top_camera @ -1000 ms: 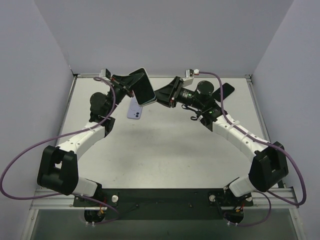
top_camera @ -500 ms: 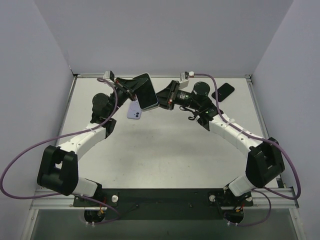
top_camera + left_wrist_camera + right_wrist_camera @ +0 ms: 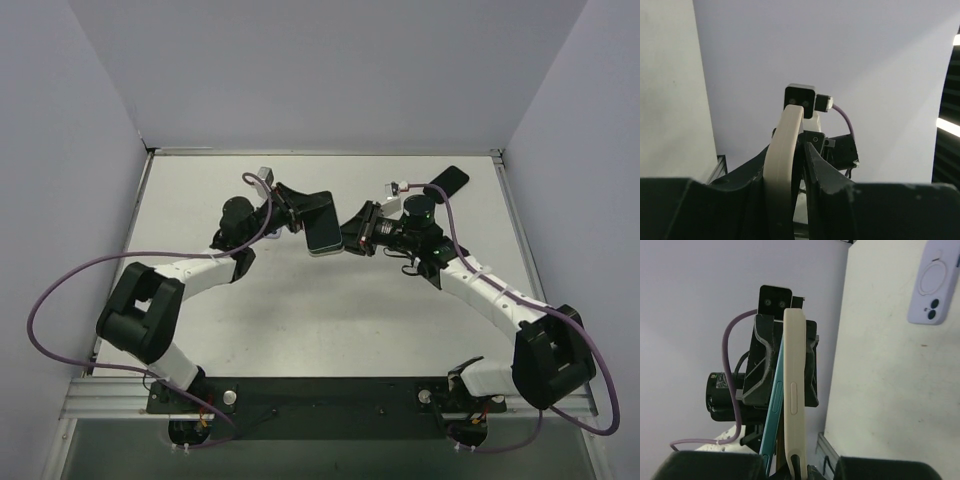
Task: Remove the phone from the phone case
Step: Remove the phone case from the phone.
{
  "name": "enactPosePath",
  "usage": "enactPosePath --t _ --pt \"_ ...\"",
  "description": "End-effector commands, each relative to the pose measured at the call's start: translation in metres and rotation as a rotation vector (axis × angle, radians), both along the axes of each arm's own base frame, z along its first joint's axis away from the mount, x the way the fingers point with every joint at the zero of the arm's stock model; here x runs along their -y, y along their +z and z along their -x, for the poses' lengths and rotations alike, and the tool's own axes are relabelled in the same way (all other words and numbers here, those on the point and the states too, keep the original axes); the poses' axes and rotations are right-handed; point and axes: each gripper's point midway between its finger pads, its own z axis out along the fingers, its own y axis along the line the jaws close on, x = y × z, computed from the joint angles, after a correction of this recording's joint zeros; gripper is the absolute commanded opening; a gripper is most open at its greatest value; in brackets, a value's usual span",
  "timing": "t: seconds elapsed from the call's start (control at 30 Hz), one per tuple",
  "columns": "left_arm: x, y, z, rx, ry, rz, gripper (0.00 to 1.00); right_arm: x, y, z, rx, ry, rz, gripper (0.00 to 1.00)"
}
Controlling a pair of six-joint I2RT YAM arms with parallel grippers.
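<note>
1. Both grippers and the handset between them are being shown nearer the arm bases and nearer the middle of the white table (image 3: 330,320) than a second ago, when they were being held up by the far edge. The lilac spare case with a ring on its back (image 3: 933,282), plain in the top view then, is now being hidden there by the left arm. It is still being seen lying flat in the right wrist view.
2. The cream-coloured soft phone case (image 3: 792,390) is being held aloft, well clear of the table, by the left gripper (image 3: 300,214). Its fingers are being loosened around the case's end.
3. The right gripper (image 3: 352,234) is being set against the opposite end. It is being pinched shut there.
4. The slim teal phone with a dark screen (image 3: 773,415) is being seen splayed away from the case at the end nearer the right wrist camera. At the far end the two edges are still meeting. The extraction is therefore being judged as begun but not finished.
5. The seated far end is still being left to be freed, and the phone to be drawn fully clear.
6. A black handset (image 3: 450,182) is lying by the far right corner and is being judged no part of this step.
</note>
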Motion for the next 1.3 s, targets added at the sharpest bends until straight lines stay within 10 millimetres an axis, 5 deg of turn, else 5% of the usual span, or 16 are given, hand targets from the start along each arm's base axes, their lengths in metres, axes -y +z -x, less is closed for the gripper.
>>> enactPosePath --t 0.0,0.17,0.33,0.53,0.97,1.27 --pt "0.02 -0.006 0.049 0.137 -0.208 -0.032 0.36 0.025 -0.033 -0.003 0.041 -0.08 0.157 0.0" --pt "0.024 -0.037 0.05 0.091 -0.233 -0.057 0.51 0.04 -0.062 0.002 0.029 -0.116 0.148 0.0" --pt "0.033 -0.052 0.055 0.074 -0.267 -0.073 0.72 0.047 -0.071 -0.003 0.035 -0.157 0.1 0.0" --pt "0.034 -0.078 0.056 0.045 -0.283 -0.124 0.84 0.059 -0.088 -0.005 0.028 -0.197 0.141 0.0" --pt "0.037 -0.127 0.058 -0.024 -0.315 -0.22 0.86 0.09 -0.101 -0.005 0.05 -0.248 0.29 0.0" --pt "0.045 -0.146 0.05 -0.01 -0.327 -0.339 0.86 0.108 -0.134 -0.001 0.038 -0.257 0.463 0.0"
